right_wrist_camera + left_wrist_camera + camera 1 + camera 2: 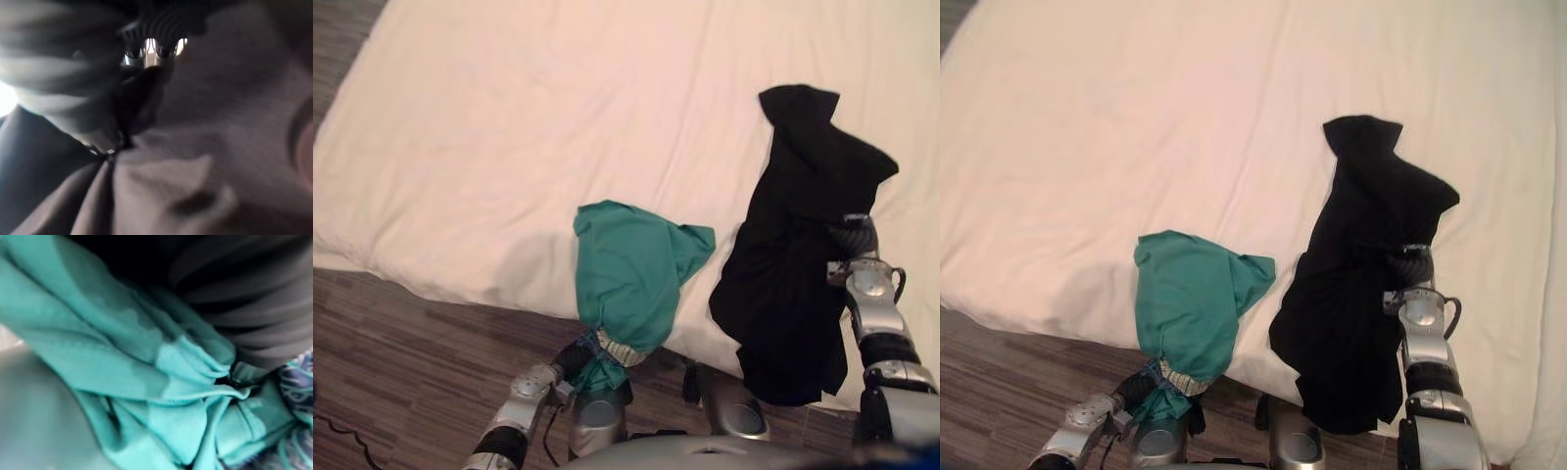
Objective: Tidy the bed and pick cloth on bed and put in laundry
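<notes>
**Two garments on the bed, one at each hand**

White bedding covers the bed (489,127), its sheet softly creased. Wooden floor (401,372) runs along the bed's near edge.

In the two eye views, the teal cloth (631,269) lies mostly on the bed, its near end gathered at the left robot hand (572,356). The black cloth (793,264) lies on the bed's near right part, under the right robot hand (854,235), and its hem drops past the bed's edge. I judge both are still resting on the bed before the carry to the laundry.

In the left wrist view, teal folds bunch tight against the dark ribbed cover. This robot hand is clamped on the cloth.

In the right wrist view, dark fabric lies across the cover and gathers to a narrow neck. Its state is buried, so I cannot tell whether it is clamped or apart.
</notes>
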`<state>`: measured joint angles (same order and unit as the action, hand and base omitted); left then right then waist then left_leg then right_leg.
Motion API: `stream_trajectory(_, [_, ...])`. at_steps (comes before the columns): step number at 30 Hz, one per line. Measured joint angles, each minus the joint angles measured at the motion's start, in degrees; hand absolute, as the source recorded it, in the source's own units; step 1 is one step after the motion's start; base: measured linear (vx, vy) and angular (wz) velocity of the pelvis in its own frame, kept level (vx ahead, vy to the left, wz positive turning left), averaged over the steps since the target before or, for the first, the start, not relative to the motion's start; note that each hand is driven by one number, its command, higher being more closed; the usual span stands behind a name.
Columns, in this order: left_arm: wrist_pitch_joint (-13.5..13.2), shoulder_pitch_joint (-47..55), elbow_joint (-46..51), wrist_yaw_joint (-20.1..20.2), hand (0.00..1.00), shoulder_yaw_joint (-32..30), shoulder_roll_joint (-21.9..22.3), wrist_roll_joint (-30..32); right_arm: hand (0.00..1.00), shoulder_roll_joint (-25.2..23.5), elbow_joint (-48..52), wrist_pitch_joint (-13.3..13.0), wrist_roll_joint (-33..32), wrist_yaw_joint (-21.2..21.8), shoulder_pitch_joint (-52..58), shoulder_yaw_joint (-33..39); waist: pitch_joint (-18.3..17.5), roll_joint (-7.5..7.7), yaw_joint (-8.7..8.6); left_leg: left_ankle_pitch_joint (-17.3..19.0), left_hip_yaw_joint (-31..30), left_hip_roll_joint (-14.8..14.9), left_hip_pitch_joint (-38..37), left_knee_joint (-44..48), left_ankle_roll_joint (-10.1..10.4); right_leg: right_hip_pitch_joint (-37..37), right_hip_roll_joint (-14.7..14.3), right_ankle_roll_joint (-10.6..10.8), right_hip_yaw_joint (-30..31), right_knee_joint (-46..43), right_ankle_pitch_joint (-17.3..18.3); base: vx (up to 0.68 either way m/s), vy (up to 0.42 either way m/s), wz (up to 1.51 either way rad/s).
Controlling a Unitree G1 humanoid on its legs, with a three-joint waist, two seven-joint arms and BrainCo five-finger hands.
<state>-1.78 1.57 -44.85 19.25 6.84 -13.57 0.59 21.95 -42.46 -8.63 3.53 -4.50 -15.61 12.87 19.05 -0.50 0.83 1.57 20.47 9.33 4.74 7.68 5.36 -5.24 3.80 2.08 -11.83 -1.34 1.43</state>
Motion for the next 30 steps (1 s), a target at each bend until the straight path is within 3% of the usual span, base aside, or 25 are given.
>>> stream_trajectory(3, [0.8,2.38,-2.36,-2.27,1.0,0.49,2.11,-0.1,1.0,-2.01,-0.21,-0.89,0.06,2.59,6.06,-0.17,-5.72,-1.26,-1.52,0.79,1.23,-0.12,-1.32,1.72,0.0,1.35,0.88,0.82,-0.04,-1.66,1.63,0.14,0.009,-0.02])
stream_trajectory(6, [1.52,3.02,-6.23,-3.56,1.0,1.68,3.08,-2.25,1.0,-3.68,-2.56,-3.26,0.09,3.23,7.63,-0.02,-7.65,-3.0,-3.41,0.89,2.87,-0.28,-7.84,-5.59,0.27,4.03,-0.06,1.33,-0.02,-1.61,2.47,0.08,0.023,-0.1])
stream_trajectory(8, [1.42,2.88,-8.2,-3.7,1.0,1.67,3.25,-2.29,1.0,-4.24,-4.31,-3.95,0.09,3.99,7.77,0.49,-8.21,-3.38,-3.96,0.86,3.55,-0.32,-10.43,-8.68,0.35,5.17,-0.56,1.44,-0.01,-1.55,2.55,0.0,0.036,-0.05])
stream_trajectory(14, [1.55,3.24,-12.23,-6.39,1.0,-2.28,4.06,0.15,1.0,-9.02,-6.29,-3.87,-0.72,9.04,11.82,4.95,-9.74,-1.14,-3.91,0.55,6.94,-0.9,-15.8,-11.88,0.8,7.51,-0.65,1.52,1.94,-1.55,2.53,-0.05,0.014,-0.17])
stream_trajectory(18, [2.87,4.04,-14.56,-9.29,1.0,-7.46,5.16,0.17,1.0,-12.43,-5.67,-2.14,-2.13,14.2,14.14,8.15,-10.02,-0.72,-4.08,0.72,11.9,-0.82,-18.51,-13.06,1.0,7.84,-1.3,1.76,4.43,-2.09,2.38,-0.06,-0.047,-0.58])
stream_trajectory(24, [3.62,5.25,-14.88,-10.93,1.0,-14.8,6.15,2.57,1.0,-17.7,-1.21,4.97,-2.35,24.4,20.96,18.94,-10.11,0.98,-4.28,3.52,15.42,0.67,-19.86,-9.81,1.48,7.29,-1.77,1.15,5.46,-6.42,5.12,0.01,-0.066,-0.19])
stream_trajectory(27, [3.6,6.01,-14.89,-11.55,1.0,-16.1,6.46,2.49,1.0,-18.91,-1.15,8.47,-2.34,25.68,22.02,25.19,-10.34,1.01,-4.6,3.57,16.07,0.18,-19.95,-10.59,1.42,6.78,-1.77,1.18,6.19,-6.24,5.1,0.01,0.001,-0.15])
stream_trajectory(30, [3.53,6.54,-14.85,-12.78,1.0,-16.38,6.59,1.46,1.0,-19.23,-1.56,9.47,-2.1,24.75,25.51,27.39,-10.85,0.9,-4.52,2.62,15.75,-0.83,-20.43,-12.84,1.23,7.5,-1.58,1.64,5.88,-4.16,4.33,0.05,0.025,0.05])
